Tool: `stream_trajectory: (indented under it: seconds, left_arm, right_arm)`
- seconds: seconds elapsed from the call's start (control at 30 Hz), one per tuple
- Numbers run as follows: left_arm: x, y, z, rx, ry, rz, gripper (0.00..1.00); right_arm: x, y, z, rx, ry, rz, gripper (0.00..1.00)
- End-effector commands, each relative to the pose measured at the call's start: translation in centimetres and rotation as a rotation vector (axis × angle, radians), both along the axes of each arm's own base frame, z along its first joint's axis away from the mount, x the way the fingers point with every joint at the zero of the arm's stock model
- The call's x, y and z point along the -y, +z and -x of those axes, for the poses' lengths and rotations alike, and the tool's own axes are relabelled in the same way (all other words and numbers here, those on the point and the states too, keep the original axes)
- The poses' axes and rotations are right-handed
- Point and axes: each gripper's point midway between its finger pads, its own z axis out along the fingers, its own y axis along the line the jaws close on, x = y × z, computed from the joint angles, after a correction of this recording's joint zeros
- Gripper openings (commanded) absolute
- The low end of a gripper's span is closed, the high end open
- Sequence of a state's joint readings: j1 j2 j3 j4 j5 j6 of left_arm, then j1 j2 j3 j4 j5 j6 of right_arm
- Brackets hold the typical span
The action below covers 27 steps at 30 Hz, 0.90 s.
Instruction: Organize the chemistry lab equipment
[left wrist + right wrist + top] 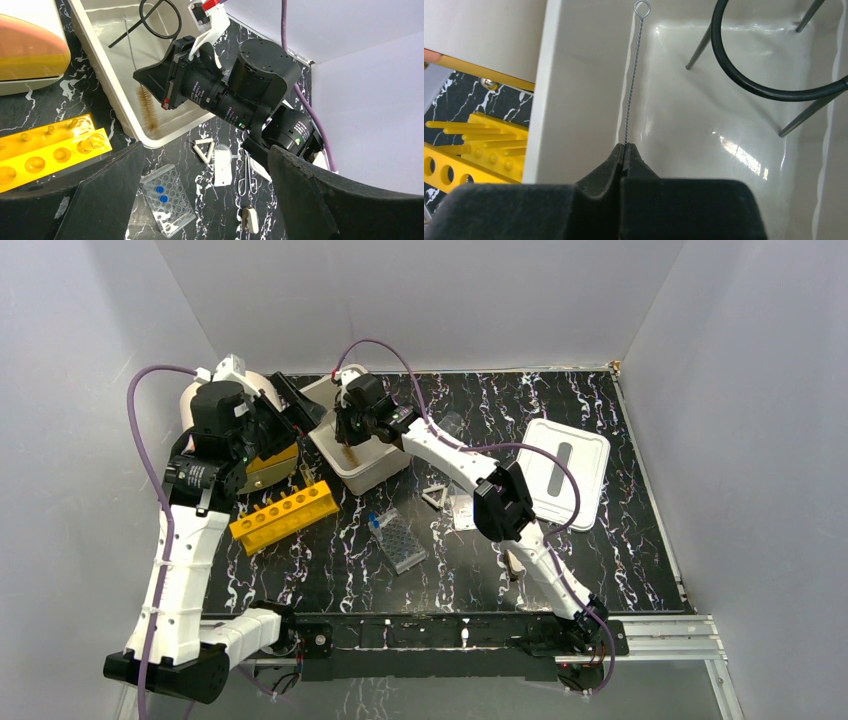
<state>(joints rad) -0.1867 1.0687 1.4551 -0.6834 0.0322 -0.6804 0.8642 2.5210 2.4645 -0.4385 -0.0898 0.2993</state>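
My right gripper [625,147] is shut on the twisted wire handle of a tube brush [631,75] and holds it inside the beige tub [574,75]. The brush's brown bristles [148,107] hang in the tub beside the gripper's black fingers [152,80]. A black wire stand [749,82] lies in the tub. My left gripper [205,155] is open and empty, above the table left of the tub [375,475]. On the table are the yellow rack [285,515], clear well tray [397,540], white triangle [436,497] and a wooden clamp [250,220].
The white slotted lid [563,472] lies at the right. A white and yellow device [25,50] stands left of the tub. A metal clip [247,175] and a clear round dish on a white card [222,165] lie by the triangle.
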Motion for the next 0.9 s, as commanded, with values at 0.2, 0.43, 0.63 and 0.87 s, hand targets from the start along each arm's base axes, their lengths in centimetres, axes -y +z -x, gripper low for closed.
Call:
stream_trajectory:
  seconds: [0.2,0.43,0.63,0.87]
  left_arm:
    - [0.1,1.1,0.0,0.027,-0.023,-0.028,0.93]
    - [0.1,1.4,-0.1,0.037,-0.029,-0.035,0.93]
    - [0.0,1.9,-0.2,0.056,-0.031,-0.044,0.94]
    - [0.6,2.8,-0.5,0.089,-0.067,-0.045,0.95]
  right_arm:
    - [-1.3,0.4,-0.9,0.014,-0.042,-0.041,0.11]
    - [-1.9,4.2,-0.3,0.006,-0.028,-0.113,0.35]
    - [-0.8,10.6,0.8,0.048,-0.029,-0.2,0.47]
    - [3.4,18.1,1.6,0.146,-0.092,-0.274,0.55]
